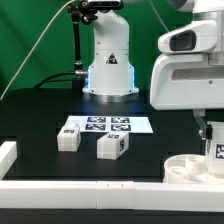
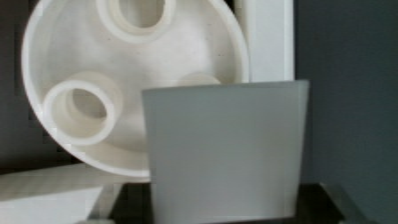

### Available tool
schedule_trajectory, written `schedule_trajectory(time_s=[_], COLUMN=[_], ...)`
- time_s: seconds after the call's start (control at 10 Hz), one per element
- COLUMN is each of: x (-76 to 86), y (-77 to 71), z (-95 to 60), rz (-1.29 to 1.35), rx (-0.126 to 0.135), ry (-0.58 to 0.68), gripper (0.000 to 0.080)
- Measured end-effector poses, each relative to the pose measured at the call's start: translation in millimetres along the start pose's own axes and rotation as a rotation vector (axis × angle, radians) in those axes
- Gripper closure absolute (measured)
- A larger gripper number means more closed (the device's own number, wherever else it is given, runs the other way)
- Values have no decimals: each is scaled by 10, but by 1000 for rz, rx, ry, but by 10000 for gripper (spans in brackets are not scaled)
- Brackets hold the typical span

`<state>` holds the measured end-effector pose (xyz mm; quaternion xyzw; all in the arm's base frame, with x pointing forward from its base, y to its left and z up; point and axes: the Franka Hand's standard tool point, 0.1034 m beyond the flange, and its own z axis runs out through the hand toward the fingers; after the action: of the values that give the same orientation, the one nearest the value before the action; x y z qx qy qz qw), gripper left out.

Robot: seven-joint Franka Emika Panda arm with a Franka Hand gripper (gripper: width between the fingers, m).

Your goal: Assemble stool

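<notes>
Stool leg (image 2: 222, 145), square tag (image 1: 219, 152), clamped in jaws

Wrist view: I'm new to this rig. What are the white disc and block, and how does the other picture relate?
This is one robot arm ending in a two-fingered claw. The exterior view comes from a camera off the arm, watching the black table; the wrist view comes from a camera on the wrist, looking past the claw. On the table lie the round stool seat, two loose legs, the flat marker board, which belongs to the rig, and white border rails. In the wrist view the disc with holes is that seat; the block in front is a third leg, which the claw is shut on.
</notes>
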<state>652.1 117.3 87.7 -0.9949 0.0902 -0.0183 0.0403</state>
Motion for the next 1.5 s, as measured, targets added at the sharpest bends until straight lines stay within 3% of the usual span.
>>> schedule_trajectory(time_s=[0.4,0.8,1.5], x=[0,-32,-56], y=[-2,62,70], z=[2,11,22], rz=[40,548,1181], rx=[4,81,124], ry=[1,33,-20], gripper=[465,464,463])
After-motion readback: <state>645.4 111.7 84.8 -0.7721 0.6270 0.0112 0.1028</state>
